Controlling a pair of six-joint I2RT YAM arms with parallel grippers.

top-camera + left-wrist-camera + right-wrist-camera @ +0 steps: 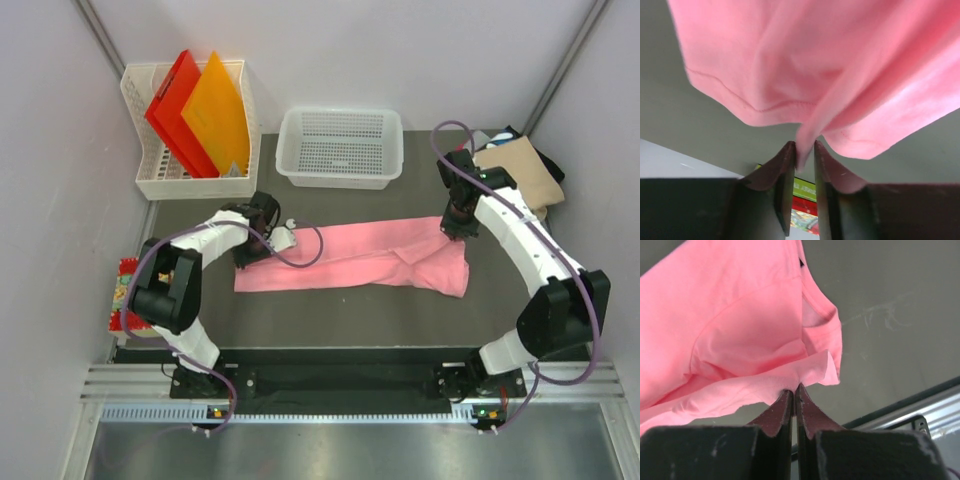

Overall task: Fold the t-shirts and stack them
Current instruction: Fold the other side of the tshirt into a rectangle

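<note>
Your left gripper [805, 150] is pinched on a thin fold of the shirt [350, 255] at its left end. The right gripper [795, 389] is clamped tight on the hem edge at the far right corner. You hold one end in each so the cloth is stretched into a long strip across the table [330, 315], which keeps the fold straight and stops it from bunching. The shirt lies in the middle of the table, in front of the basket [340, 150], doubled lengthwise, with a loose flap near the right end. A tan shirt [518, 168] sits folded at the far right, probably where you will stack this one. Next, I'd judge, you need to bring one end over the other.
</note>
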